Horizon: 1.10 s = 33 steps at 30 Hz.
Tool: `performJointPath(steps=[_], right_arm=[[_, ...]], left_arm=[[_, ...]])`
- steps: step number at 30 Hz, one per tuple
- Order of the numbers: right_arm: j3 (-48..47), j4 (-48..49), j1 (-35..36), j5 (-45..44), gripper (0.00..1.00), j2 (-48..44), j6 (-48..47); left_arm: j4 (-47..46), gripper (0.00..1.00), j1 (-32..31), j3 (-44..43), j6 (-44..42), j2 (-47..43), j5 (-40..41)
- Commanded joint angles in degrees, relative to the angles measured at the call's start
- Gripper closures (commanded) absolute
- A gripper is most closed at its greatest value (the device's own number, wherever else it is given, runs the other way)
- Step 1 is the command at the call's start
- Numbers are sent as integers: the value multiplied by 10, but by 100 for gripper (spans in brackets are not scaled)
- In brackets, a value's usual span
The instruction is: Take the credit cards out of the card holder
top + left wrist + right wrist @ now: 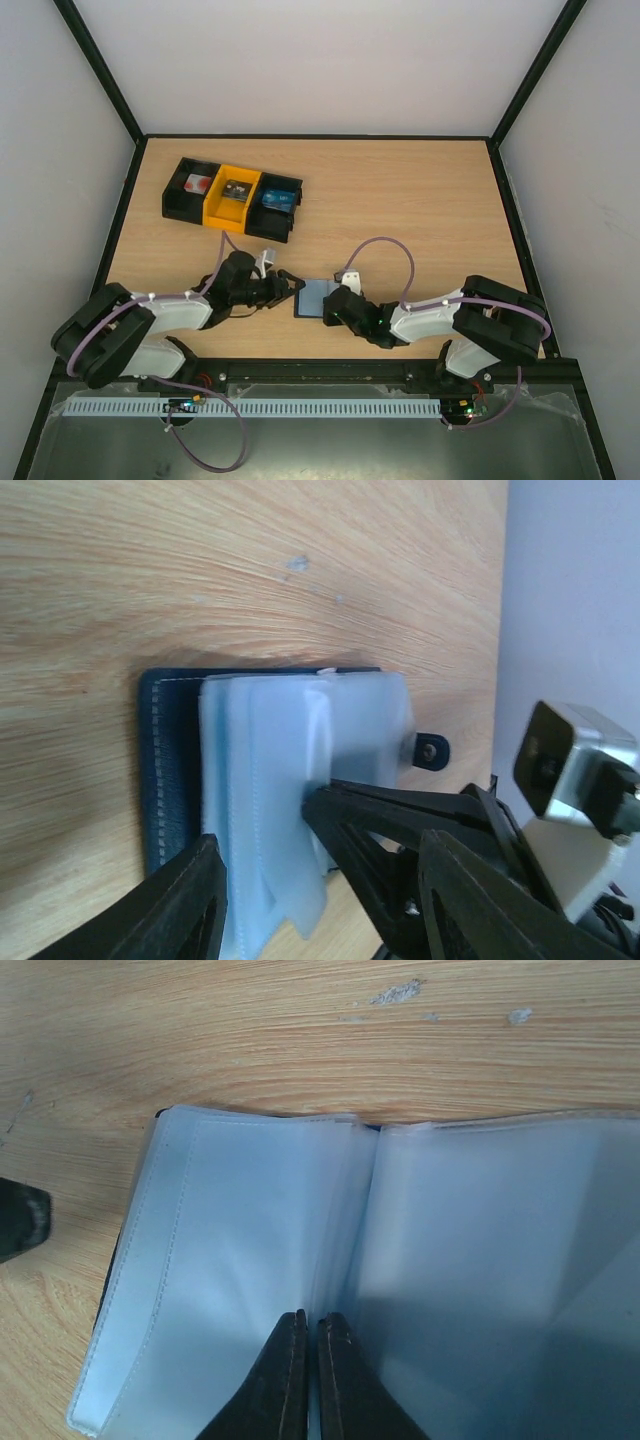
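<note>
The card holder [313, 295] lies open on the wooden table between my two grippers. It has a dark edge [165, 780] and milky pale-blue sleeves [250, 1240]. My right gripper [308, 1318] is shut, its tips pinched together at the fold between two sleeve leaves. The left wrist view shows the same right gripper [312, 808] reaching in from the right onto a sleeve's edge. My left gripper [322, 842] is open, its fingers [200, 890] standing either side of the sleeves and the right gripper's tips. The credit cards are hidden; no card shows through the sleeves.
A row of bins stands at the back left: a black one [190, 185], a yellow one [233, 193] and another black one [277, 200], each holding small items. One left fingertip [20, 1220] shows at the left edge of the right wrist view. Walls enclose the table.
</note>
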<state>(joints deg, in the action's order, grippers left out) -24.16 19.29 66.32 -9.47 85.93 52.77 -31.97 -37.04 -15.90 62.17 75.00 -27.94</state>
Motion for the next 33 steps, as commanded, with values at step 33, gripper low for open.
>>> performJointPath(steps=[33], right_arm=[[58,70,-4,21,94,-10,5]], left_arm=[[-65,71,-41,-31,9,120,36]])
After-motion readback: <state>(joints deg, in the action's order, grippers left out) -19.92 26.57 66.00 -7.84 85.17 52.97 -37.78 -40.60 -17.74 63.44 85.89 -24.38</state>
